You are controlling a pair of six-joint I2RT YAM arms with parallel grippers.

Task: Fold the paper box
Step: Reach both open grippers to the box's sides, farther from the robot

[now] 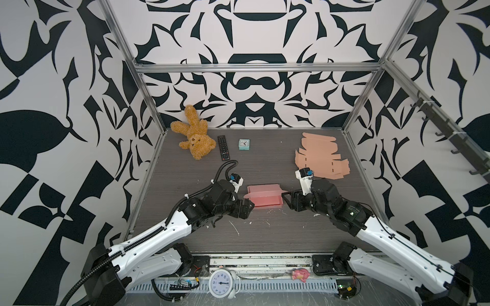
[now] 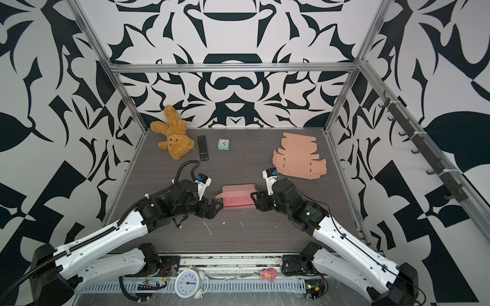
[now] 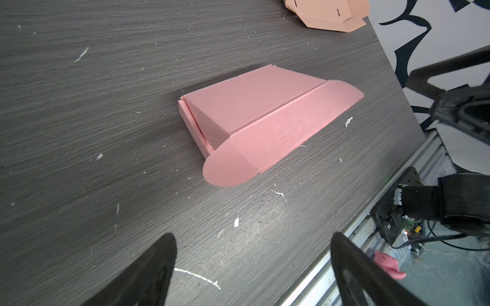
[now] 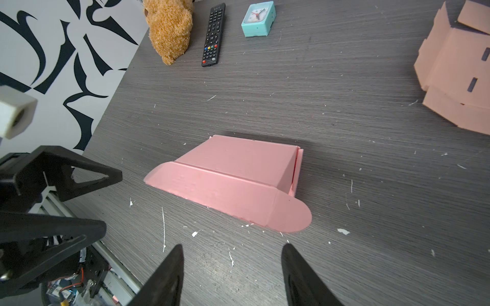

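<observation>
- Nearest the lens: left gripper [image 3: 252, 235], fingers spread wide, nothing between them, well above the bench [image 3: 79, 119].
- Same for the right gripper [image 4: 233, 246]: fingers apart, nothing gripped, gap looking narrower than the left's.
- Pink paper box [image 1: 265, 200] flat on the bench between the two grippers, just ahead of each. No contact visible in either wrist view. Too tight to call in the top views.
- Lid [image 3: 252, 106] partly raised over the body and sloping, not seated.
- Front flap [image 3: 286, 124] up over the open body, behind the front wall, not tucked in.
- Rounded ear tabs [image 4: 291, 214] sticking out past both ends, toward each gripper.
- Reads as the closing step: walls up, lid partly over, tuck not yet done.
- Flanking pose probably deliberate: one gripper per ear, open wide enough to pinch or nudge a tab inward.
- Next move likely to need both ears folded in, then the flap pressed down into the body.
- Risk: light card, nothing pinning it. A one-sided push would probably slide the box toward the opposite gripper, so better to work both ends together.
- Stack of flat peach blanks [image 1: 320, 159] beyond the right gripper, well apart.
- Teddy bear [image 1: 195, 137], remote [image 1: 222, 147] and small teal clock [image 1: 244, 145] beyond the left gripper, well apart. Presumably parked clear of the work zone.
</observation>
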